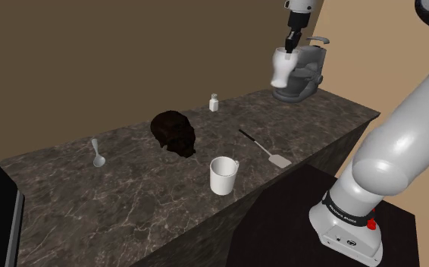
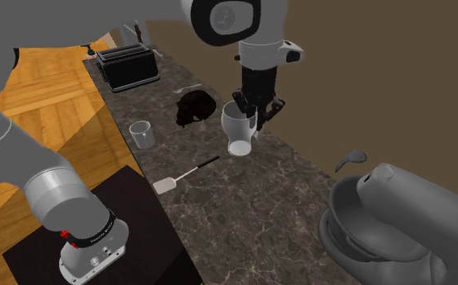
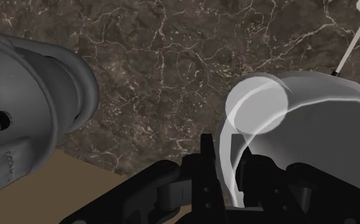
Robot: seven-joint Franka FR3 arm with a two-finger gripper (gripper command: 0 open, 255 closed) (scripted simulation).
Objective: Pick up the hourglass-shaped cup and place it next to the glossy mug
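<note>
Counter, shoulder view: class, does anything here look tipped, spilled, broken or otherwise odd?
Nothing is spilled or tipped. On the counter the mug stands upright; the spatula and spoon lie flat. One oddity: a near-black lump between them, too dark to identify. The white cup hangs above the counter, gripped by the claw.

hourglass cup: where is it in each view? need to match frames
Shoulder view: hourglass cup upper right, held aloft by the pincer, before the grey stand mixer.
Second exterior view: cup at centre; mixer lower right.
Wrist view: cup right at the pincer; mixer opposite it.
Shared landmark: the stand mixer.
</note>
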